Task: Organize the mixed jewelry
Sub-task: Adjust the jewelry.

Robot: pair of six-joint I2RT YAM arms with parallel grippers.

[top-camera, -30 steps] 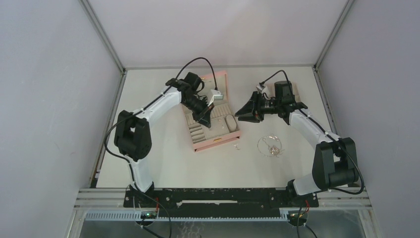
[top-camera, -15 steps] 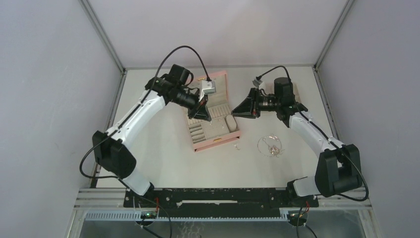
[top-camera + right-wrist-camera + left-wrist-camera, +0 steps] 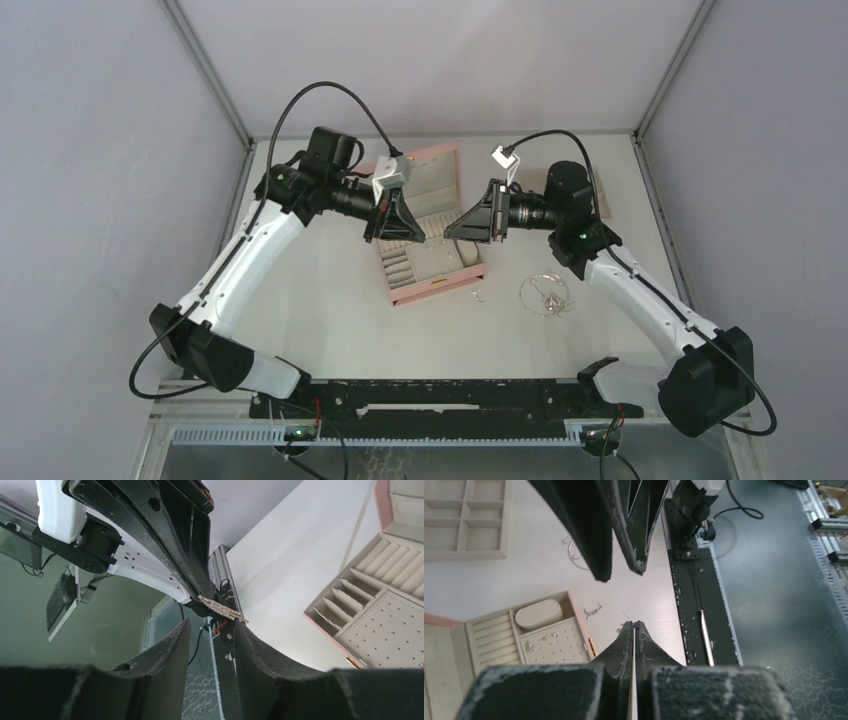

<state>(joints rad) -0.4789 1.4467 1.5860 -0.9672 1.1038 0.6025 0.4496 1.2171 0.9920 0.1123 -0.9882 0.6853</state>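
Hovering over the open pink jewelry box (image 3: 440,283) at centre frame, the two hands face each other tip to tip. The left hand (image 3: 634,626) is clamped shut on a small silver chain piece (image 3: 222,610), which juts from its fingertips toward the right hand (image 3: 212,625), whose jaws stand parted. On the white tabletop (image 3: 330,320), a looped chain necklace (image 3: 545,293) lies right of the box and apart from it, with tiny silver bits (image 3: 478,295) just beside the box's lower right corner. A beige compartment tray (image 3: 466,555) fills the upper left of the left wrist view.
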